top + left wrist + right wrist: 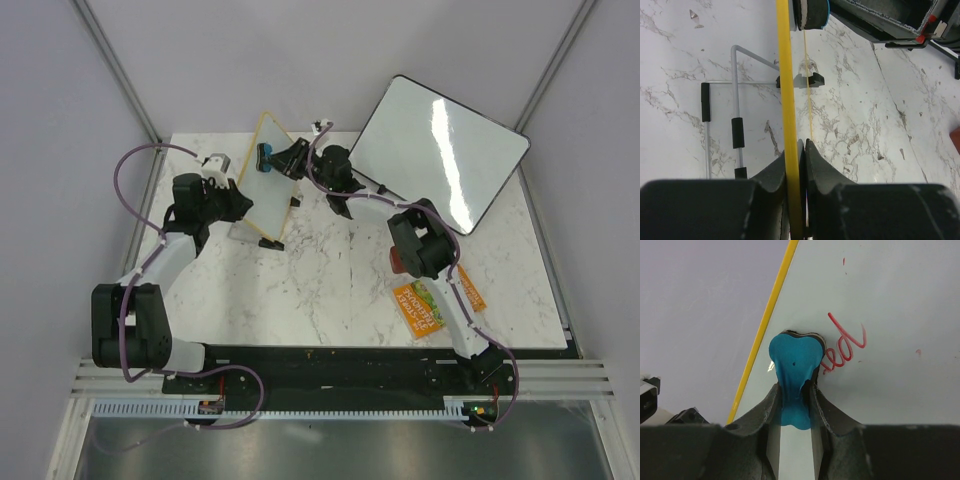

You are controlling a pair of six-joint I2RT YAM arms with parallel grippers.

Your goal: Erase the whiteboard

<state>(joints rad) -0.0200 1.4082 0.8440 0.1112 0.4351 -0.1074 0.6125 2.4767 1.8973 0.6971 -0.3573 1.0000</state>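
Whiteboard [262, 185] is standing tilted on its wire stand [735, 70] on the marble-pattern table [330, 290], sitting between the two grippers.

Left gripper [801, 146] is clamping the yellow frame [785, 75] edge-on. Its fingers are closed on both faces, with the edge running straight ahead from the fingertips. It is acting as the brace.

Right gripper [794, 387] is pinching the blue eraser [792, 357] by its narrow waist, jaws closed on it. The pad is looking flat against the board face directly ahead of the fingertips.

Key relation: red marker writing [846, 342] is sitting just right of the eraser as that hand sees it. It is touching or nearly touching the pad's edge and running up and to the right, away from the frame side. A few small red specks are lying farther out the same way. So the stroke is looking like a sweep to the hand's right along the writing's long axis, not toward the yellow edge on its left. Right arm is the one on the writing; left is only reaching the rim.

Judgement: the writing is reading mostly intact, so the job is sitting well short of done.

Risk: wiping pressure is going into the face, so if the left clamp slips, the board is likely tipping on its stand.

Larger black-framed whiteboard [440, 150] and orange packet [432, 302] are lying well apart behind the right wrist, not involved.
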